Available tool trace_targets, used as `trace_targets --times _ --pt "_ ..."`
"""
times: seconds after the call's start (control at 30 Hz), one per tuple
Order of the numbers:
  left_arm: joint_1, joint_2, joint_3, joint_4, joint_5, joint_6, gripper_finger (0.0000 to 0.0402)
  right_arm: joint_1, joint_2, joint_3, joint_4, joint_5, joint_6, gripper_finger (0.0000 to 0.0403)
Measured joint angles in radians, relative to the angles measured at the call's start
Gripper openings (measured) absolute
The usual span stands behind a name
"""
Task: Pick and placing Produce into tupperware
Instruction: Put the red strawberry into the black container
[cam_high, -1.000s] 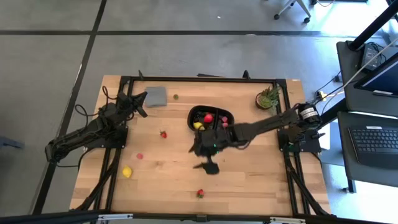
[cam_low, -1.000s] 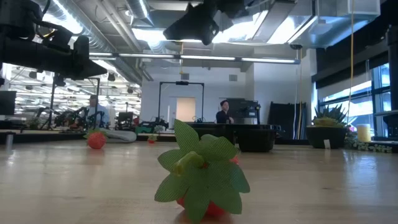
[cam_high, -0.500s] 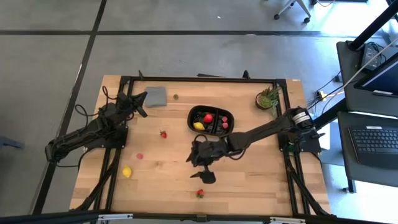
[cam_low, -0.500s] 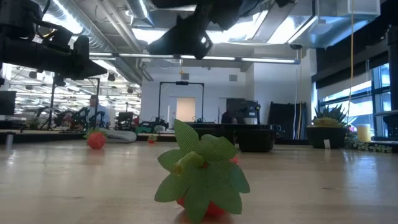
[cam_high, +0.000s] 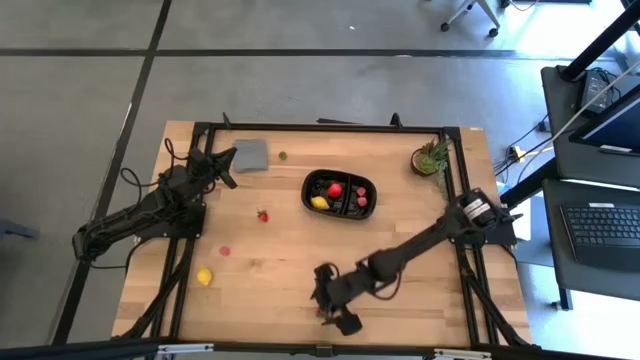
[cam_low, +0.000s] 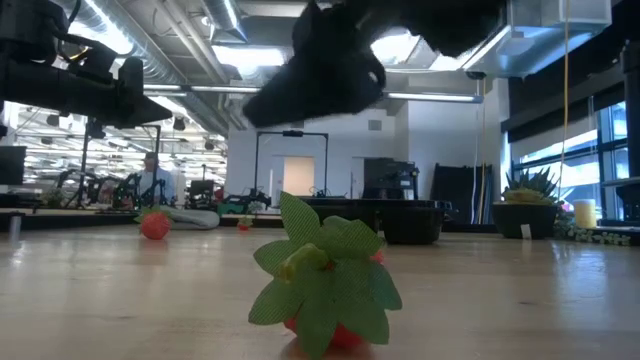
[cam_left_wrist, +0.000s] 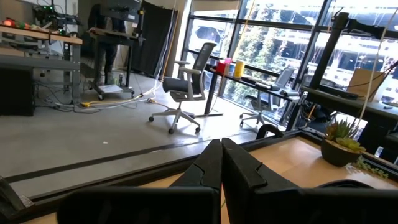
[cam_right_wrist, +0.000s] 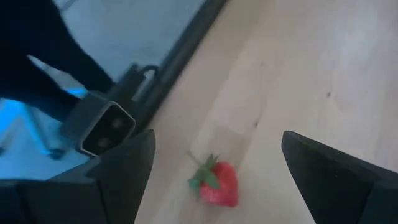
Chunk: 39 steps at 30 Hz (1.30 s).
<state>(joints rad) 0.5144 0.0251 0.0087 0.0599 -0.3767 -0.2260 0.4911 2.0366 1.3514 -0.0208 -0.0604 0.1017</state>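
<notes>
A red strawberry with green leaves (cam_right_wrist: 217, 183) lies on the wood close to the table's near edge, and looms large in the low view (cam_low: 325, 280). My right gripper (cam_high: 325, 298) hovers open just above it, tipped downward, a finger on either side (cam_right_wrist: 217, 142), touching nothing. The black tupperware (cam_high: 340, 192) sits mid-table toward the far side and holds a lemon, a red piece and pink pieces. More produce lies loose: a strawberry (cam_high: 262, 215), a pink piece (cam_high: 224, 251), a lemon (cam_high: 204, 276). My left gripper (cam_left_wrist: 221, 163) waits shut at the far left.
A flat grey square (cam_high: 250, 155) and a small dark piece (cam_high: 283, 156) lie at the far left. A potted plant (cam_high: 432, 158) stands at the far right. The black frame rail (cam_right_wrist: 180, 59) runs along the near edge, right beside the strawberry.
My right gripper has swung from just in front of the tupperware toward the table's near edge and come down, ending over the strawberry there. It has stayed open and tipped a little further downward. Nothing on the table has moved.
</notes>
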Motion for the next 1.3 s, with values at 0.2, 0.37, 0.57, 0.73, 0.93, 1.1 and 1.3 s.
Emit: trace_targets --times 0.2,0.37,0.57,0.73,0.93,1.1,1.3 --pt "0.0 0.0 0.0 0.0 0.0 0.0 0.0 0.031 0.059 0.0 0.089 0.092 -0.001 0.0339" --pt "0.0 0.0 0.0 0.0 0.0 0.0 0.0 0.029 0.103 0.001 0.122 0.093 0.02 0.0325" --pt "0.0 0.0 0.0 0.0 0.0 0.0 0.0 0.029 0.13 0.0 0.112 0.092 -0.026 0.0323" --pt "0.0 0.0 0.0 0.0 0.0 0.0 0.0 0.029 0.132 0.001 0.049 0.091 -0.027 0.0323" --pt "0.0 0.0 0.0 0.0 0.0 -0.001 0.0 0.029 0.144 0.001 0.032 0.091 0.0 0.0323" --pt "0.0 0.0 0.0 0.0 0.0 -0.001 0.0 0.029 0.149 0.002 0.032 0.093 0.044 0.0323" --pt "0.0 0.0 0.0 0.0 0.0 -0.001 0.0 0.029 0.149 0.002 0.03 0.092 0.047 0.0323"
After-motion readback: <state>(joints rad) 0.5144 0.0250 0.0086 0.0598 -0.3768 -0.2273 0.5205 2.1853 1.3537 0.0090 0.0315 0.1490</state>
